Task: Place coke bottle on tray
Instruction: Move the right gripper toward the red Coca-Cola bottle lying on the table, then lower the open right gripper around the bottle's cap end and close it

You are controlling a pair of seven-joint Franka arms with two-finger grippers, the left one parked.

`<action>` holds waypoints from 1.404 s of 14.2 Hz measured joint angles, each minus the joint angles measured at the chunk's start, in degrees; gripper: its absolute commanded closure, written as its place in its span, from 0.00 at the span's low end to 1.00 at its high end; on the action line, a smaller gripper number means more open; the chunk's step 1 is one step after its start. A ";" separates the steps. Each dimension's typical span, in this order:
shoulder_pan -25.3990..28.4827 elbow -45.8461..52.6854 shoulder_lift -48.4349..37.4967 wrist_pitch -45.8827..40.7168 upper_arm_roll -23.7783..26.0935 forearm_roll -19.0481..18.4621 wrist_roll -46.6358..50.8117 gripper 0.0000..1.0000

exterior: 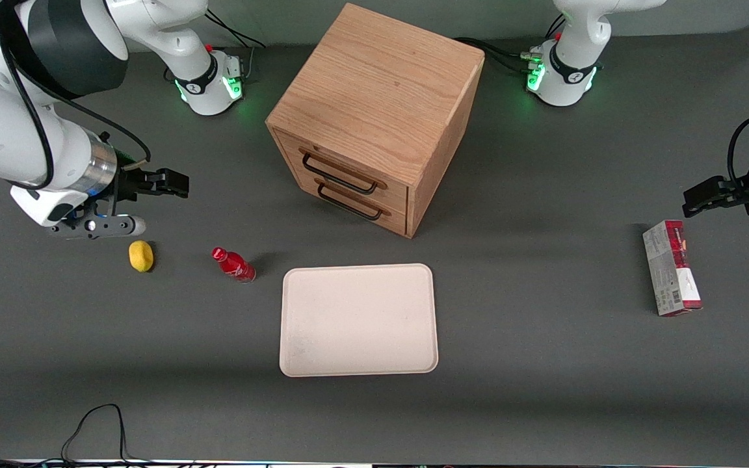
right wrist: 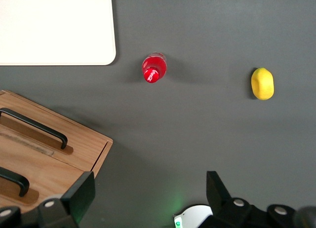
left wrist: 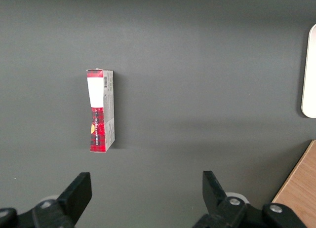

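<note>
Coke bottle (exterior: 234, 265), a small glossy red thing with a red cap, narrow neck and faint white marks, stands on the matte dark-grey desk (exterior: 543, 364) just beside the tray (exterior: 359, 320), between it and a little yellow lemon-shaped object (exterior: 141, 255). That tray is flat, cream-white, round-cornered and low-rimmed, lying in front of an oak-grained drawer cabinet (exterior: 374, 117) with two black wire handles. Up above the desk near the lemon hangs the gripper (right wrist: 148, 196), its black fingers (right wrist: 81, 193) spread wide and holding nothing, their tips in full view.
</note>
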 measured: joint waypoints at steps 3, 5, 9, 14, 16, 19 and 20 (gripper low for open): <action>0.00 -1.39 1.80 4.12 0.00 0.01 0.00 0.00; 0.00 -5.32 2.75 10.16 0.00 0.02 0.00 0.00; 0.28 -13.47 4.67 23.03 0.03 0.02 0.00 0.00; 0.53 -14.73 9.16 29.81 0.03 0.03 0.00 0.00; 0.69 -15.87 10.42 32.42 0.03 0.03 0.00 0.00; 0.80 -18.16 10.80 34.93 0.03 0.02 0.00 0.00; 0.80 -18.59 10.80 35.10 0.03 0.02 0.00 0.00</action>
